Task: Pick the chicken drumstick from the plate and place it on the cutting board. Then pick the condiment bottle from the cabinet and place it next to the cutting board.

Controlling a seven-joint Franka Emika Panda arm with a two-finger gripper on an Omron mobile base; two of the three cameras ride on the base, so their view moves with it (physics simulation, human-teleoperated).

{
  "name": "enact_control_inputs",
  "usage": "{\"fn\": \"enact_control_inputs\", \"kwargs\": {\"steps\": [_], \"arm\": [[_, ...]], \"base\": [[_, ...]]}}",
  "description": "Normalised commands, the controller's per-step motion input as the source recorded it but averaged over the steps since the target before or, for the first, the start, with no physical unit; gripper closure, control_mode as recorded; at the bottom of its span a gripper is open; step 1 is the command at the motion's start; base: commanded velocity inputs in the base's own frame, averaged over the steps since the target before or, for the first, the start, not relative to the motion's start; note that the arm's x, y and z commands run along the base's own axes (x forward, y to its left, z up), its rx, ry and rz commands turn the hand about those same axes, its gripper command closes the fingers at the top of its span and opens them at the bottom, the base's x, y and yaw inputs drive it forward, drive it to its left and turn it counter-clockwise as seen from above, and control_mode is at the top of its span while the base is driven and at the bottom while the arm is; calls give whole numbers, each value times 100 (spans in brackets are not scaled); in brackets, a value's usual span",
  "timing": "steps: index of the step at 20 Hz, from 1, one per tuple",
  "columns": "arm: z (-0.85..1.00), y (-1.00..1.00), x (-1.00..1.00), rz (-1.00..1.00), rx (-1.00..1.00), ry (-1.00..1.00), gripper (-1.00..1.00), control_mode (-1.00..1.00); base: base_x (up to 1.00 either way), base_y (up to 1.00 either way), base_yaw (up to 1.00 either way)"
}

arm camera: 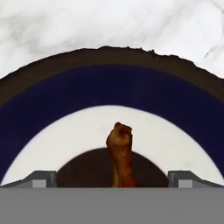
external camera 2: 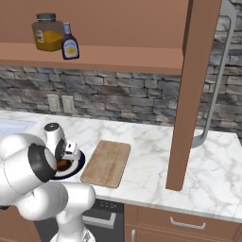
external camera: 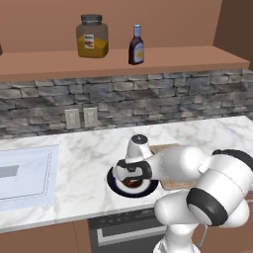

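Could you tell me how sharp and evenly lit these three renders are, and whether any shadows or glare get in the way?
Left base view: even, flat light, no glare, condiment bottle crisp. Right base view: the shelf's underside is shaded, cutting board clear. Hand view: chicken drumstick sharp between the gripper tips, plate rim jagged and pixelated at this close range.

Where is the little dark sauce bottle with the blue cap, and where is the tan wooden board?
Dark sauce bottle with pale blue cap [external camera: 136,47]: left base view, on its label.
Tan wooden cutting board [external camera 2: 107,163]: right base view, middle of its top.
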Motion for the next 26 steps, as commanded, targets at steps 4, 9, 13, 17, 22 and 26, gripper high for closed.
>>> {"fn": "enact_control_inputs", "kwargs": {"steps": [4,9,13,17,22,26], "arm": [[-13,3,5,0,0,0,-100,-100],[-13,2,1,0,0,0,100,-100],[-3,0,0,0,0,0,100,-100],[0,0,0,0,0,0,100,-100],[0,0,0,0,0,0,100,-100],[6,0,0,0,0,0,100,-100]], "base": [[0,0,0],[0,0,0],[0,0,0],[0,0,0],[0,0,0],[0,0,0]]}}
